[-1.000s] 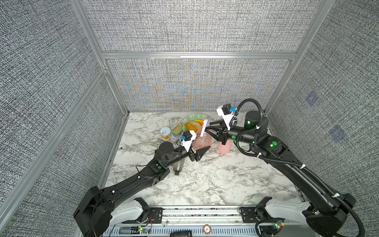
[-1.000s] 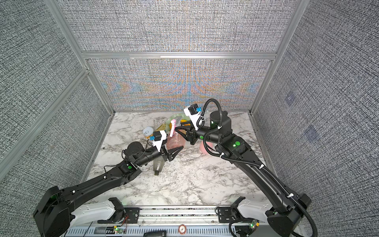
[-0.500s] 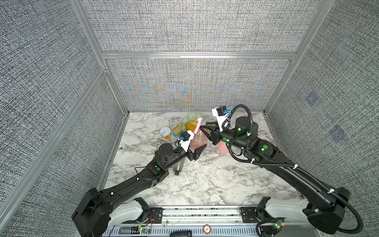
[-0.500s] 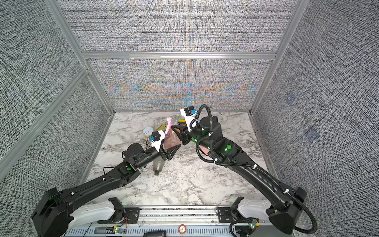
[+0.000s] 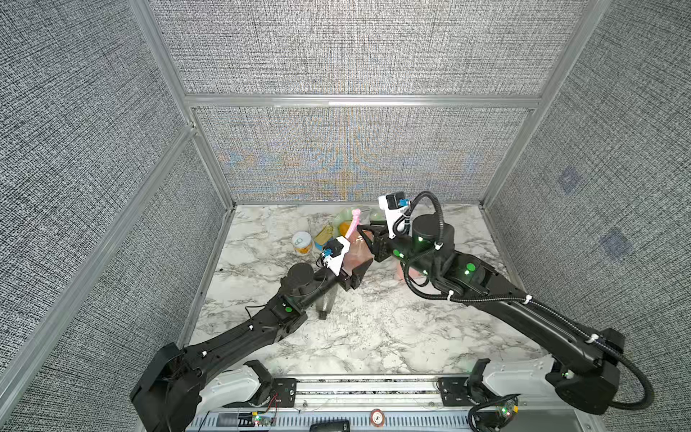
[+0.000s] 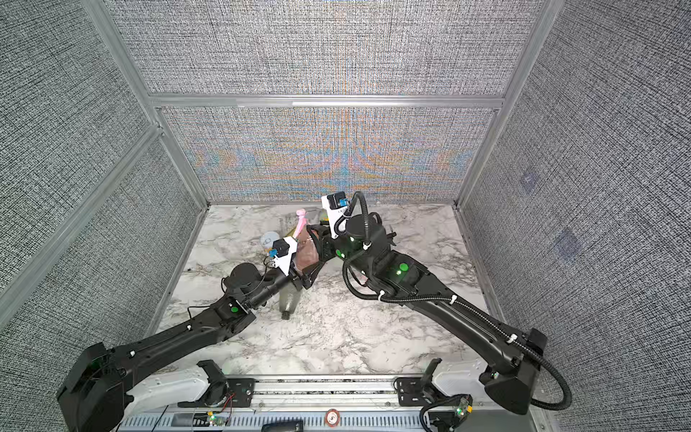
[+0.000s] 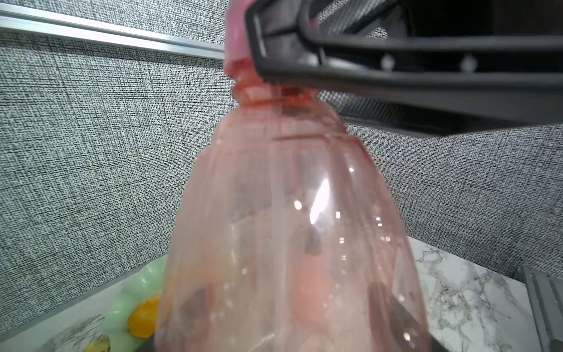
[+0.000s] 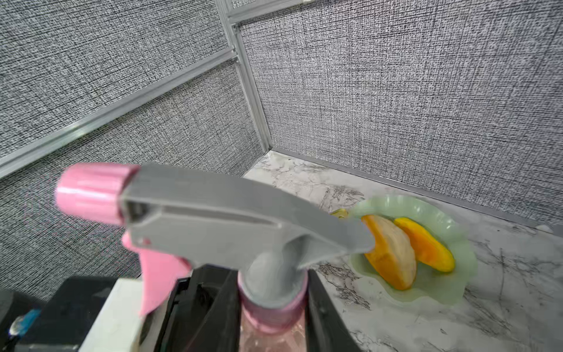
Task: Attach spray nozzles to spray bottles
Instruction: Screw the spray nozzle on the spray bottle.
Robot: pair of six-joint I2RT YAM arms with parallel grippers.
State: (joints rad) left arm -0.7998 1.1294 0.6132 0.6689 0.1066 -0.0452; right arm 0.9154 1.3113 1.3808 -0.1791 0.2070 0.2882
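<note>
Left gripper (image 5: 354, 275): closed around the pink bottle (image 7: 289, 228), which is held off the table.
Right gripper (image 8: 271, 304): clamped on the collar of the grey-and-pink nozzle (image 8: 228, 219), which is seated on the bottle's neck.
Grey bottle (image 5: 325, 301): laid on the table beneath the left arm.

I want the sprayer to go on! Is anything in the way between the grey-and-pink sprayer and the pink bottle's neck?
Nothing visible does. The grey-and-pink nozzle, held by the right gripper, sits directly on the neck of the clear pink bottle.

Robot lab test cell, grey fabric wall panels (image 5: 355, 48), aluminium frame (image 5: 359, 101), marble-look tabletop (image 5: 374, 329)
</note>
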